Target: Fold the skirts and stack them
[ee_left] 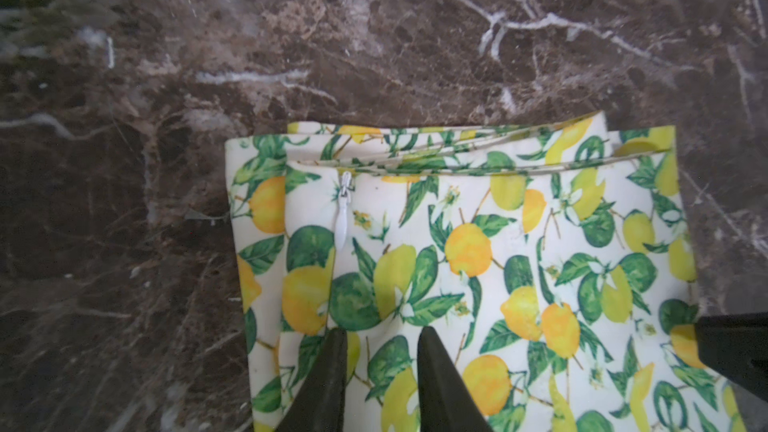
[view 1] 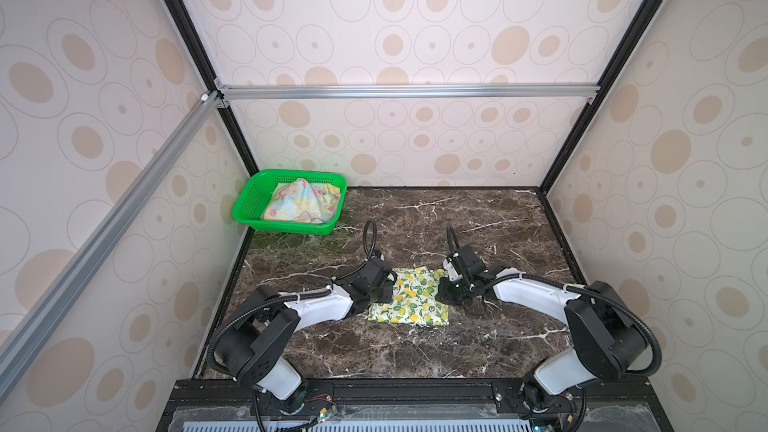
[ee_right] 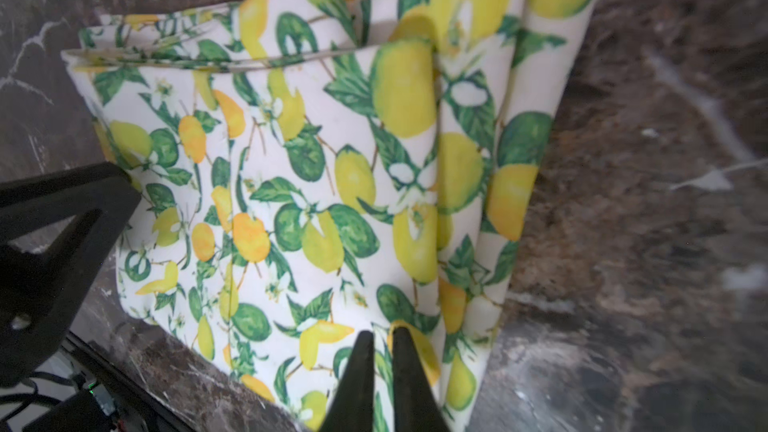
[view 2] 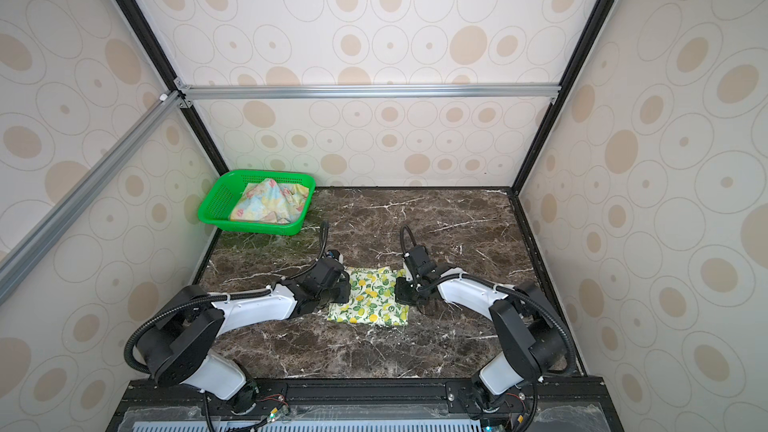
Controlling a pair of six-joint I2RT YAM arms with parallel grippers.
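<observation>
Two skirts counted: lemon skirt (view 1: 409, 299) folded, mid-table; flowered skirt (view 1: 299, 203) heaped in one basket (view 1: 248, 203), ten o'clock. Left gripper (ee_left: 382, 329) at nine o'clock of lemon skirt, right gripper (ee_right: 382, 329) at three; both slightly parted.

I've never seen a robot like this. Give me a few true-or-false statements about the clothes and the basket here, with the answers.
1. The lemon skirt lies folded on the marble table. True.
2. The flowered skirt is stacked on top of the lemon skirt. False: it lies bunched up inside the green basket.
3. A white zipper pull shows on the lemon skirt. True.
4. The green basket stands at the table's near right corner. False: in both top views it stands at the far left corner.
</observation>
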